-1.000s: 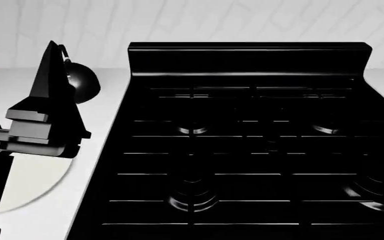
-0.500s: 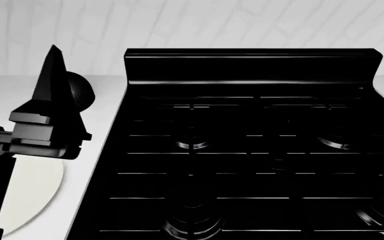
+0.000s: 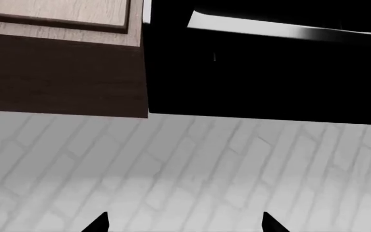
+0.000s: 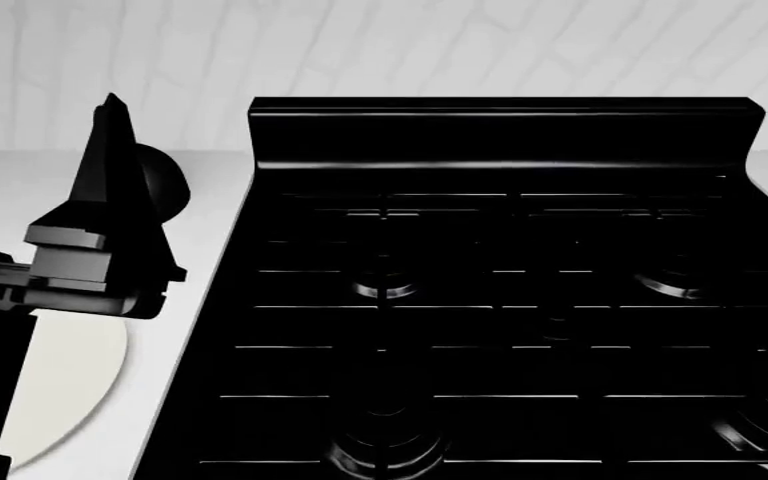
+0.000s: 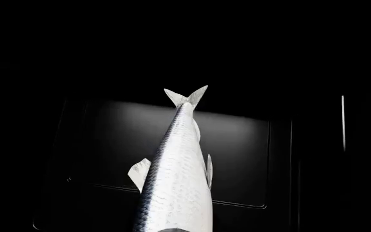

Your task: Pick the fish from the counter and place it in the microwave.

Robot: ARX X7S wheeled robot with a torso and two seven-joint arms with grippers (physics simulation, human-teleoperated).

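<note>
The fish (image 5: 176,179), silvery with a darker back, fills the middle of the right wrist view. Its tail points away into the dark microwave (image 5: 237,145), whose back panel is dimly lit. The fish reaches out from my right gripper, which is shut on its near end; the black fingers do not show against the dark. That gripper is outside the head view. My left gripper (image 4: 111,110) stands open and empty over the white counter (image 4: 211,260), fingers pointing up. Its fingertips (image 3: 102,223) face the brick wall below the microwave's black underside (image 3: 263,72).
A black stove (image 4: 491,300) with several burners fills most of the head view. A round cream plate (image 4: 71,380) lies on the counter beside it at the lower left. A round black object (image 4: 164,180) sits behind my left gripper. A brown cabinet (image 3: 56,72) hangs beside the microwave.
The head view shifted a second ago, so the stove now sits lower in the picture. Since half a second ago the left gripper has barely moved.
</note>
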